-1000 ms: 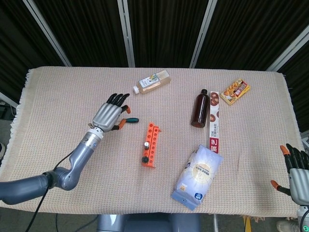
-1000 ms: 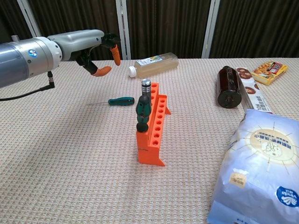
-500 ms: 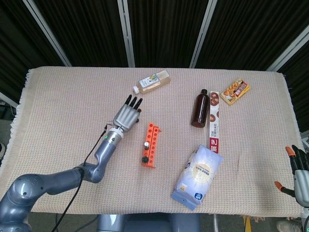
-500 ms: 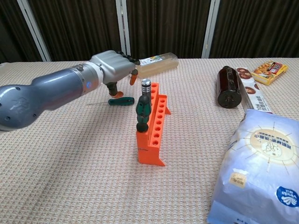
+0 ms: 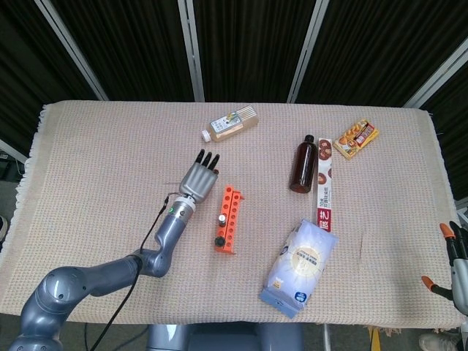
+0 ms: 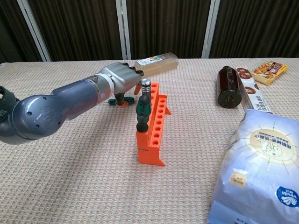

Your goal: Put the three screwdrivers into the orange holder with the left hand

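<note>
Two screwdrivers already stood in the ridged orange plastic holder (image 5: 227, 219) in the head view, one with a silver-capped handle (image 5: 220, 218) and one with a dark handle (image 5: 218, 240), near its front end. The grey metal left hand (image 5: 199, 180) lay flat just beside the holder's far end, dark fingers stretched out and pointing up the woven beige tablecloth (image 5: 95, 161); from up there I could not tell whether anything was under it. The right hand (image 5: 457, 265) was only a sliver at the lower right edge, fingers apart, holding nothing that showed. The white box (image 5: 324, 184) carried red print too small to read, and the blue and white bag (image 5: 299, 268) had a round emblem with no legible words.

From the chest view the third, green-handled screwdriver (image 6: 113, 101) lay on the cloth under the left hand (image 6: 122, 79), with the orange fingertips (image 6: 124, 104) curled down right at the handle. Whether they had closed on it, I couldn't say. To do this well, I'd judge the hand needed a firm pinch on the handle, then to tip the shaft down over a free hole without knocking the two upright tools. The clear juice bottle (image 6: 156, 61) had a label too blurred to read, as did the brown bottle (image 6: 228, 87) and yellow snack box (image 6: 267, 72).
</note>
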`<state>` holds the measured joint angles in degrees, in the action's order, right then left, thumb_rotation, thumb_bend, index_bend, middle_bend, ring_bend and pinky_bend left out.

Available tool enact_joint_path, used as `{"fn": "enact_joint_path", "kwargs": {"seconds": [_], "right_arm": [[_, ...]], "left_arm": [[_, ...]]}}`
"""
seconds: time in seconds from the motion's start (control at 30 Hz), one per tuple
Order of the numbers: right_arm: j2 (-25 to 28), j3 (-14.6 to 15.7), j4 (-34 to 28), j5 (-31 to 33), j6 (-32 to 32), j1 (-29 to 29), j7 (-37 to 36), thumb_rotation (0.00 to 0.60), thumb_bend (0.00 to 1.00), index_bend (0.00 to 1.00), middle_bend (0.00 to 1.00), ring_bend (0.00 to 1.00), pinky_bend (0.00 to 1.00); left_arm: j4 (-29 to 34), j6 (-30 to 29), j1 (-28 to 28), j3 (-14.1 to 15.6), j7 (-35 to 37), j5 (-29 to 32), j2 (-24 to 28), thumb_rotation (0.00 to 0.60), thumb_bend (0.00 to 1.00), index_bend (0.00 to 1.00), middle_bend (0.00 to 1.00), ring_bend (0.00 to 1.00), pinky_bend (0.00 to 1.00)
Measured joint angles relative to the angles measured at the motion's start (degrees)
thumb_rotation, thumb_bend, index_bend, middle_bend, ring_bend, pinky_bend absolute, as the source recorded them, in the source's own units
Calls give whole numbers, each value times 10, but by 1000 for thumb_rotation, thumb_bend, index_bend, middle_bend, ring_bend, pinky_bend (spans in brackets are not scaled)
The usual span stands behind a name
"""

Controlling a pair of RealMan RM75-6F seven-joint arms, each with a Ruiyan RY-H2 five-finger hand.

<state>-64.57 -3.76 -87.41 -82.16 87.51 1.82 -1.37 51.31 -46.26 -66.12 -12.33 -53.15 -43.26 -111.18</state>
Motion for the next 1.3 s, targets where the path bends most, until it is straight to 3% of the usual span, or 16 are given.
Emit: {"fn": "enact_joint_path", "kwargs": {"seconds": [0.27, 0.53, 0.9, 1.3], "right_arm": [[1, -1, -1, 2, -2, 0, 2, 600, 0, 0, 0, 0, 0], [0, -2, -2, 3, -3, 1, 3, 600, 0, 0, 0, 0, 0], [0, -2, -3, 2, -5, 0, 5, 600, 0, 0, 0, 0, 0], [2, -3, -10, 5, -4, 1, 12, 600, 0, 0, 0, 0, 0]], "left_arm": [[-19, 10, -1, -3, -15, 23, -13, 600, 349, 303, 0, 0, 0], [-3, 10, 4, -2, -24, 35, -8, 600, 349, 412, 0, 0, 0], [21, 5, 28, 13, -12, 37, 13, 600, 349, 327, 0, 0, 0], [4, -7, 27, 8, 22, 1, -1, 600, 349, 400, 0, 0, 0]]}}
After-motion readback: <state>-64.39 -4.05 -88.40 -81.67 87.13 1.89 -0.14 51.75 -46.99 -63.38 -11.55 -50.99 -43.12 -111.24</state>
